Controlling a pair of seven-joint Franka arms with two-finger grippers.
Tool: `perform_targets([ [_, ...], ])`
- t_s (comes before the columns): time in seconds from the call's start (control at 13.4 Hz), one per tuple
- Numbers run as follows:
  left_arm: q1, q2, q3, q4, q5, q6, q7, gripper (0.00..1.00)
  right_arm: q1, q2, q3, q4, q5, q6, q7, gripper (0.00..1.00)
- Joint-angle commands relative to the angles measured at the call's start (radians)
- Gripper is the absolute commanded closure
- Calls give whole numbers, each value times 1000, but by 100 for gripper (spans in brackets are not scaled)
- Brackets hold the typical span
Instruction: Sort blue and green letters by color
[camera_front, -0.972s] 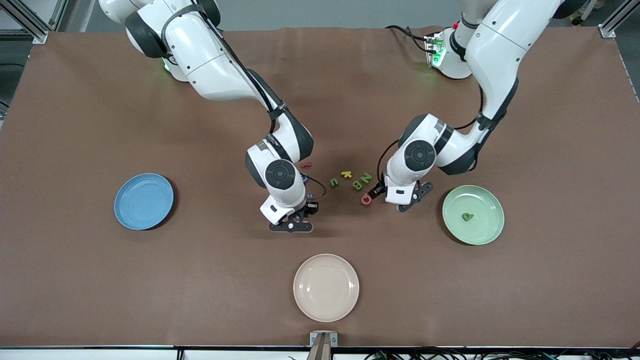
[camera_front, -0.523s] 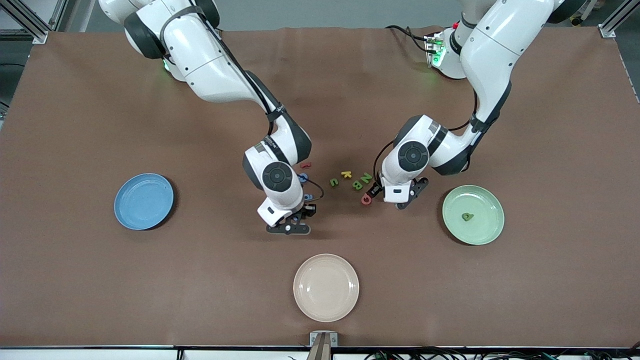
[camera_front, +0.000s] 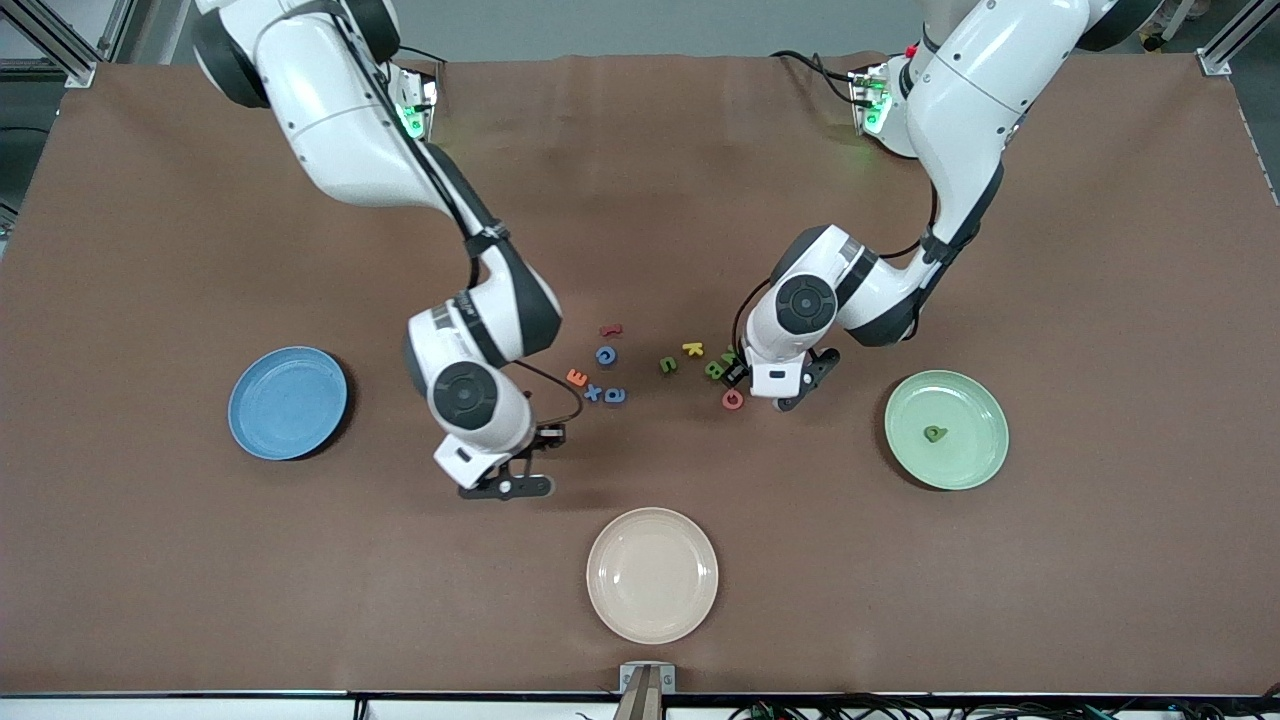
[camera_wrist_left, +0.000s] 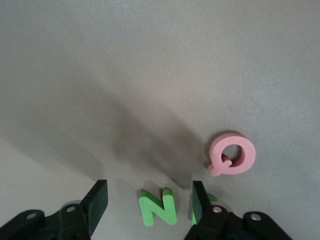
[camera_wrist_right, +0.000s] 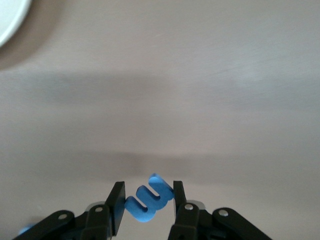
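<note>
My right gripper (camera_front: 500, 480) is shut on a blue letter (camera_wrist_right: 150, 199) and holds it over bare table between the letter cluster and the blue plate (camera_front: 287, 402). Three blue letters (camera_front: 605, 355) (camera_front: 593, 392) (camera_front: 615, 396) lie in the cluster. My left gripper (camera_front: 737, 368) is open, low over the green letters, its fingers (camera_wrist_left: 100, 200) on either side of a green N (camera_wrist_left: 159, 210). A green B (camera_front: 714, 370) and another green letter (camera_front: 667, 365) lie beside it. One green letter (camera_front: 935, 433) lies in the green plate (camera_front: 975, 400).
A pink Q (camera_front: 733, 400), also in the left wrist view (camera_wrist_left: 232, 154), lies just nearer the front camera than the left gripper. Red (camera_front: 610, 330), orange (camera_front: 577, 377) and yellow (camera_front: 692, 349) letters sit in the cluster. A pale pink plate (camera_front: 652, 573) stands near the front edge.
My right gripper has carried the blue letter away from the cluster toward the blue plate, uncovering the other blue letters. My left gripper has shifted over the green N.
</note>
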Motion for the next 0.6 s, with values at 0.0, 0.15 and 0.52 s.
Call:
perform_targets([
  [0.0, -10, 8, 6, -2, 24, 12, -23, 25, -81, -126, 17, -147, 8, -7, -172, 66],
  [0.15, -12, 26, 8, -3, 24, 41, -23, 27, -138, -216, 15, -257, 5, -1, -262, 66],
  [0.52, -10, 30, 6, -3, 26, 46, -23, 41, -277, -411, 14, -619, -5, 212, -496, 66],
])
